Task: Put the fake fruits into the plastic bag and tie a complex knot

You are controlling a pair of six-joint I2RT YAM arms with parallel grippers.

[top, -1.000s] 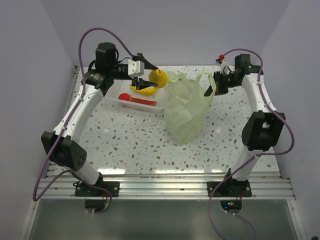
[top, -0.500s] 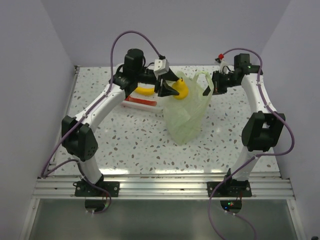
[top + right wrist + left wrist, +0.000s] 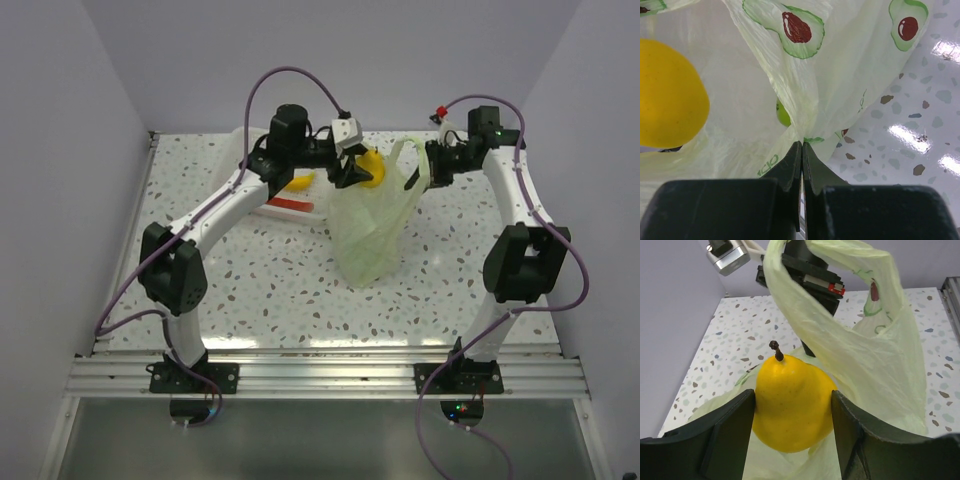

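Note:
A yellow pear-shaped fake fruit (image 3: 792, 407) with a brown stem sits between the dark fingers (image 3: 730, 432) of my left gripper (image 3: 358, 172), which is shut on it. It hangs over the open mouth of the pale green plastic bag (image 3: 370, 230). My right gripper (image 3: 801, 145) is shut on the bag's edge beside one loop handle (image 3: 410, 165) and holds it up. Through the thin film a green fruit (image 3: 783, 114) shows inside the bag. A yellow banana piece (image 3: 300, 182) and a red elongated fruit (image 3: 293, 205) lie in the basket.
The clear-white plastic basket (image 3: 245, 135) stands at the back left, partly hidden under my left arm. The bag has avocado prints (image 3: 797, 25). Grey walls close in the speckled table (image 3: 260, 290) at the back and both sides.
My left arm has carried the yellow fruit from above the basket rightward to the bag's mouth. The right gripper and the bag have stayed put.

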